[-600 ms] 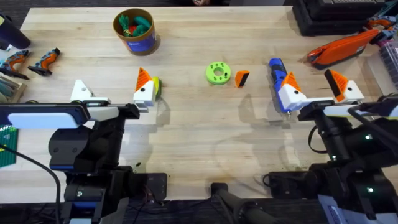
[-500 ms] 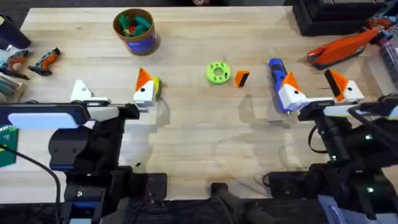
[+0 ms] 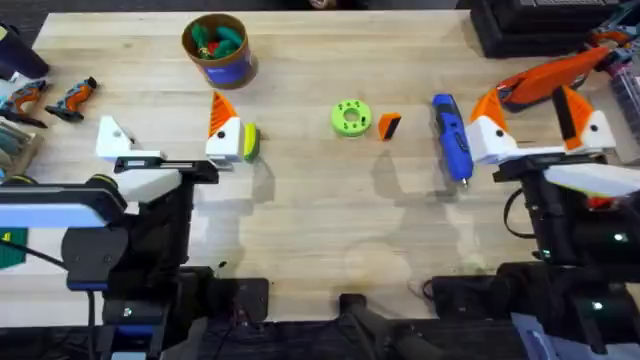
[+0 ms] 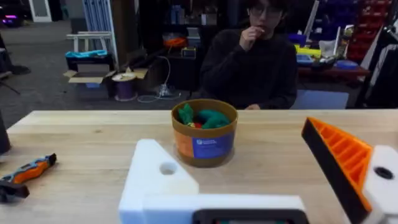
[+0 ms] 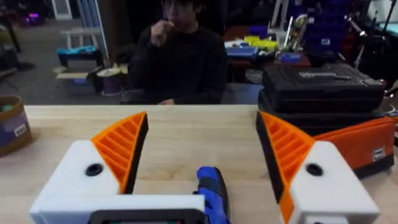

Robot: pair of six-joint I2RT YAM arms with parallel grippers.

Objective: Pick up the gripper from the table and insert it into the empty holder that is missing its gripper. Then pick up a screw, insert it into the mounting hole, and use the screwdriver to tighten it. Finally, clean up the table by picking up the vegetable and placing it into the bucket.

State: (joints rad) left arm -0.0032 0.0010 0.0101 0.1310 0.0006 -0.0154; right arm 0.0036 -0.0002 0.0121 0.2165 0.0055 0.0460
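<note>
Saw a white label on the bucket (image 4: 204, 132), but could not read its writing. Left claw (image 3: 165, 140) spread wide above the tabletop (image 3: 320, 200), holding nothing, one finger a bare white holder (image 3: 113, 136), the other tipped in orange. Right claw (image 3: 540, 118) also wide open and empty, both tips orange, hanging just beside the screwdriver (image 3: 451, 135). Both arms stretched forward from their bases. Loose orange gripper (image 3: 389, 125) lay mid-tabletop, beside a green disc (image 3: 350, 117). Vegetable (image 3: 248, 141) lay by the left claw's orange-tipped finger. Bucket stood at the far left side. Orange case (image 5: 364, 144) at the far right.
</note>
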